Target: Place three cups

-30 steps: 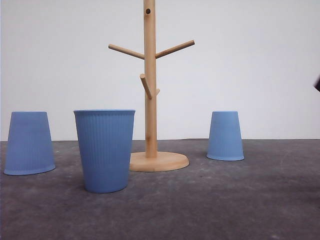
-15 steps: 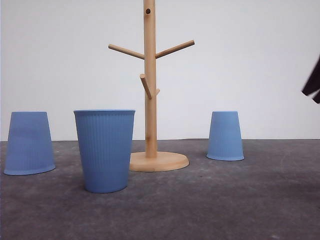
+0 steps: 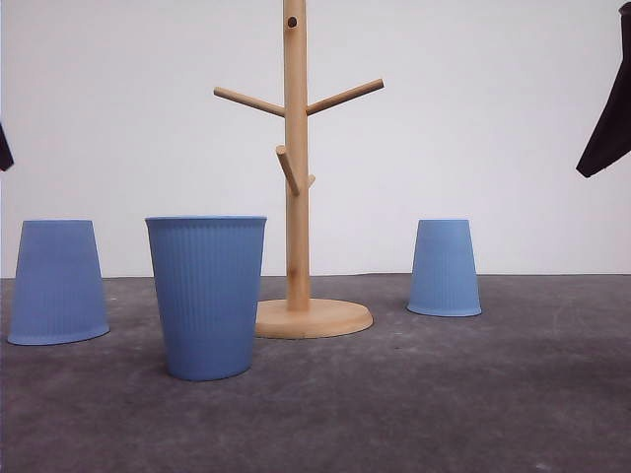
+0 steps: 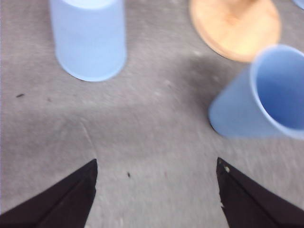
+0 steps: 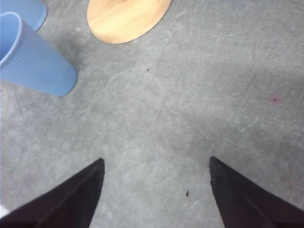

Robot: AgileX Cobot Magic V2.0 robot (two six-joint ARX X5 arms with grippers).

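Right arm (image 3: 608, 108) moved further in, frame-cut; your ribbed tapered cups (image 3: 207, 296) untouched on matte tabletop (image 3: 444, 394). Both hands (image 4: 156, 190) (image 5: 156, 185) wide, empty.

Plain white wall (image 3: 493, 128) behind; dark grey mottled tabletop (image 3: 444, 394); even light.

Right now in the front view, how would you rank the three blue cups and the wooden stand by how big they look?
1. Wooden stand, tallest, running past the top edge.
2. Upright cup, though it sits nearest the camera.
3. Upside-down left cup.
4. Upside-down right cup, which sits farther back.

The cups may well be the same size.
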